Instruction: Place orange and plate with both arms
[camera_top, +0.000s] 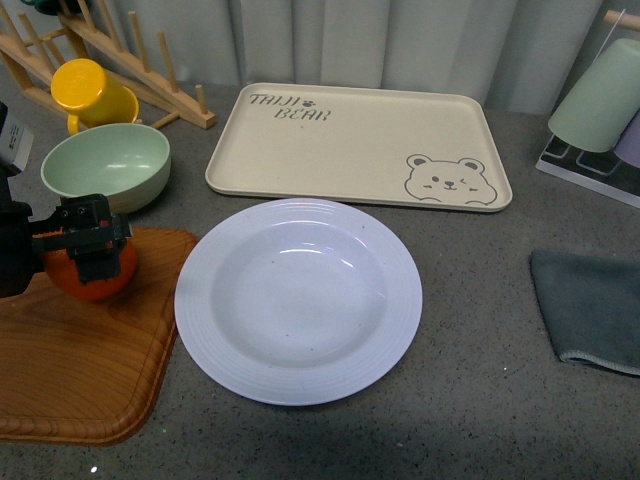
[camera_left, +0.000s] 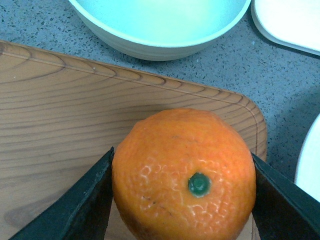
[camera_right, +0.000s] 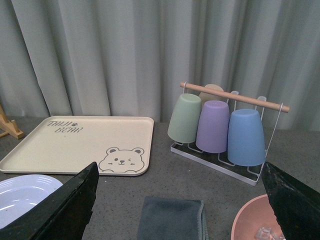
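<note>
Now the left tool (camera_top: 88, 245) is clenched on the orange (camera_left: 185, 175), a finger (camera_left: 85, 205) on each side, over the wooden board (camera_top: 70, 370). Just beside the board, the plate (camera_top: 205, 320) lies on the worktop (camera_top: 480, 400). The right tool (camera_right: 180, 200) is spread wide, grasping nothing.

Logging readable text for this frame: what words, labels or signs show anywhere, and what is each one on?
"TAIJI BEAR", with a small paw mark: printed in one corner of the beige tray. The first word's letters are stylised, so its spelling is not certain.
White tag by the left arm: too small to read.
The tray's winking bear face is a drawing only.
No text shows on the plate or the orange.
</note>
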